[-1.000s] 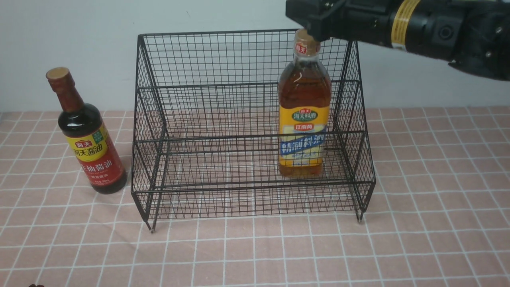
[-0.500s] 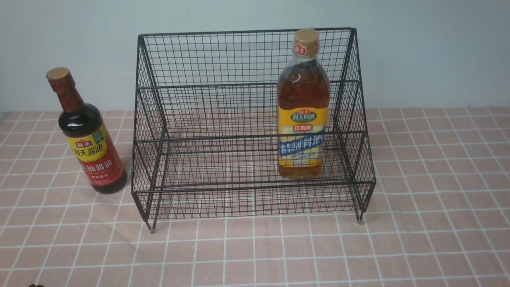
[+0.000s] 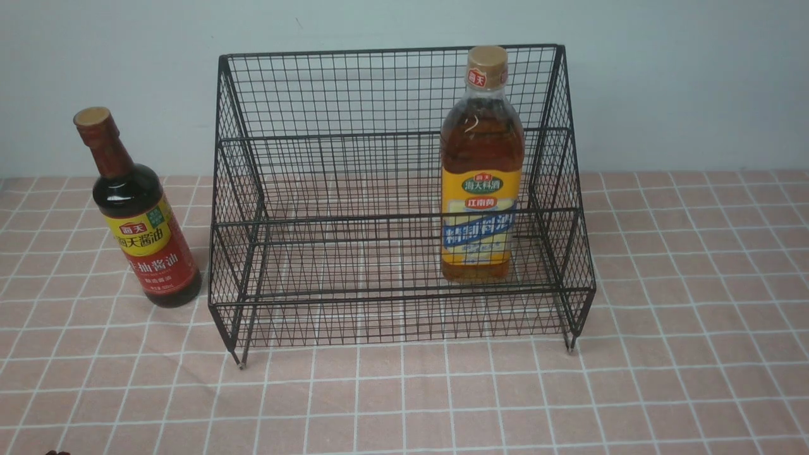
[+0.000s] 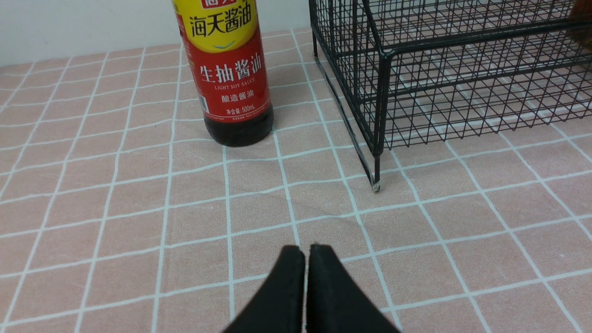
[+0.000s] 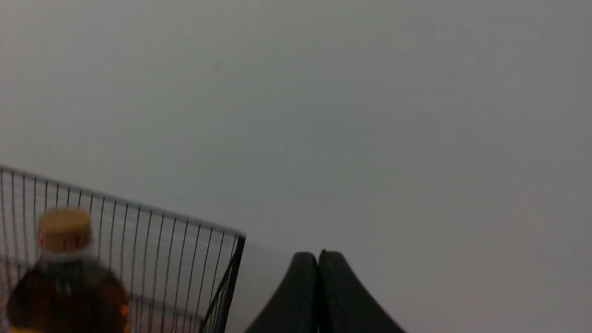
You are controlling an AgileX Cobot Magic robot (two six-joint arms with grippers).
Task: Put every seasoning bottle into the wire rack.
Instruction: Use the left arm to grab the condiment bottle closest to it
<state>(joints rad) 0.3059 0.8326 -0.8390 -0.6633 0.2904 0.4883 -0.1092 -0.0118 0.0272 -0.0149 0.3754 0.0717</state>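
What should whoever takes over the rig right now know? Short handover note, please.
Grippers: left gripper shut, empty, low over the tablecloth; right gripper shut, empty, raised near the wire rack top corner.
Done: amber bottle stands upright inside the rack, at its right end.
Left: soy-sauce bottle stands on the tablecloth outside the rack's left side, apart from it. It goes in next, probably with the left arm.

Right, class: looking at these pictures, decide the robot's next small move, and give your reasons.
Probably the left tool, shut and empty, should open and reach toward the soy-sauce bottle: it stands outside the wire rack, while the amber bottle already stands inside.
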